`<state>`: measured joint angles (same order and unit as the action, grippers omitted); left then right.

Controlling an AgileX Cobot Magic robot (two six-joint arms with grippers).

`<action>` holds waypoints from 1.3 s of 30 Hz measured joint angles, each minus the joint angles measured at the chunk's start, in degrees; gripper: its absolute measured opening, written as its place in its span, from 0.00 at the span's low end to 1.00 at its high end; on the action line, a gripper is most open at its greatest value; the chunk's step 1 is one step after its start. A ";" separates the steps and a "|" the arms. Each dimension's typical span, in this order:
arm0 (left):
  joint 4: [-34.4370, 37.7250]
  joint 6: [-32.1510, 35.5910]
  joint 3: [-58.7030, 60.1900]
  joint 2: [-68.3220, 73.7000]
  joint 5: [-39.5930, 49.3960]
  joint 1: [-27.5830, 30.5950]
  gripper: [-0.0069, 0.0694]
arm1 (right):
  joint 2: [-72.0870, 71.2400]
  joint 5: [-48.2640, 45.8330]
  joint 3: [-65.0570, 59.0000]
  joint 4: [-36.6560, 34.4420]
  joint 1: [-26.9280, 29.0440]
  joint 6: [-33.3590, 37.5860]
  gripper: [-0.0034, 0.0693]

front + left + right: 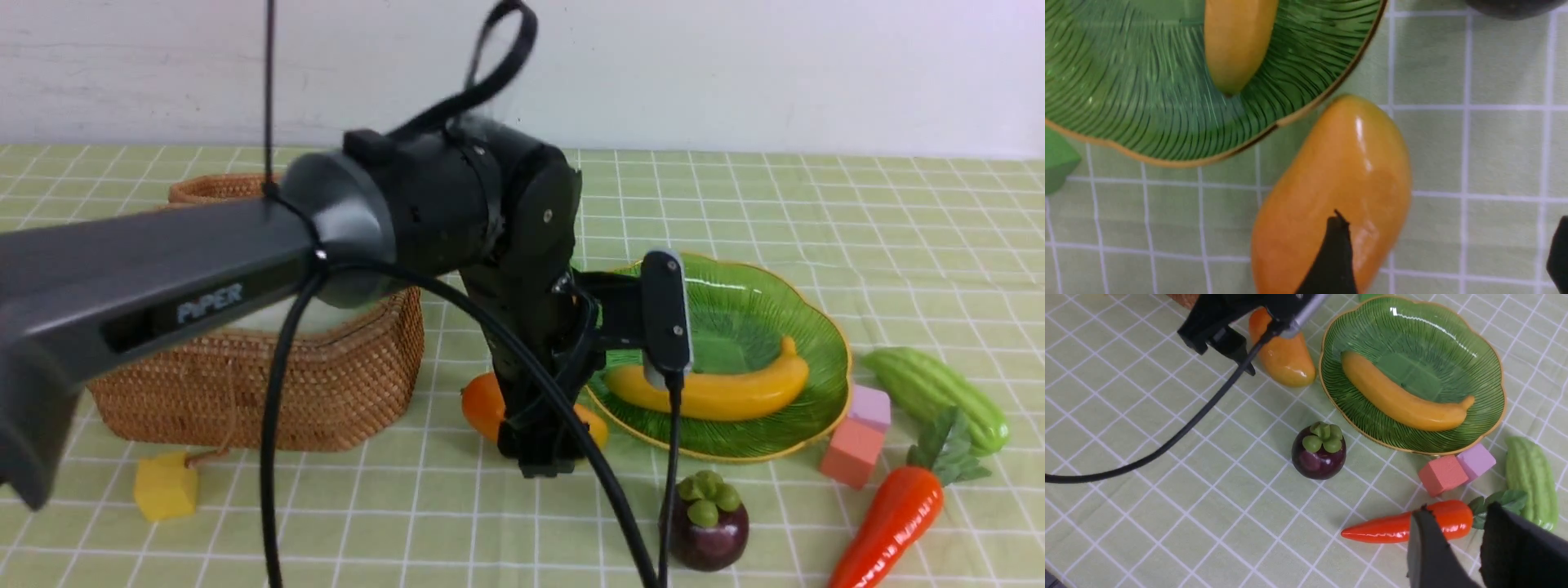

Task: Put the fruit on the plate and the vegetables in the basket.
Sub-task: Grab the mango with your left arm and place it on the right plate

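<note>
The orange-yellow mango (1339, 171) lies on the cloth just outside the rim of the green plate (1147, 102). My left gripper (1447, 241) is open low over it. One of its fingers (1331, 257) stands in front of the mango, the other over bare cloth. A banana (718, 392) lies in the plate (816, 343). The mangosteen (709, 523) stands in front of the plate. The carrot (1392, 528) and green gourd (1531, 477) lie at the right. My right gripper (1458, 508) hovers above the carrot, open and empty. The wicker basket (269, 384) stands at the left, its inside hidden by my left arm.
Two pink foam cubes (853, 453) sit between the plate and the carrot. A yellow cube (163, 488) lies in front of the basket, and a green cube (1057, 163) lies by the plate's edge. The left arm's cable (1167, 445) trails over the cloth.
</note>
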<state>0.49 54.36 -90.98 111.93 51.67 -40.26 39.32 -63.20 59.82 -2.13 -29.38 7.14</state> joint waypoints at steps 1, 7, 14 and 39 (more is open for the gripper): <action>-0.49 0.83 0.00 1.28 -0.98 0.00 0.95 | 0.00 0.00 0.00 0.00 0.00 0.00 0.34; -3.71 2.49 -0.22 6.82 -5.88 0.28 0.88 | 0.00 -0.28 0.00 0.00 0.00 0.00 0.34; -3.99 -0.20 0.03 9.32 -3.77 1.27 0.77 | 0.00 -0.34 0.00 0.00 0.00 0.05 0.34; -1.61 -7.07 1.32 -1.10 6.08 2.44 0.93 | 0.00 0.07 0.00 -0.39 0.00 1.22 0.34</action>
<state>-1.12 47.29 -89.67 110.83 57.75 -37.82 39.32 -63.13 59.82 -2.52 -29.38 8.37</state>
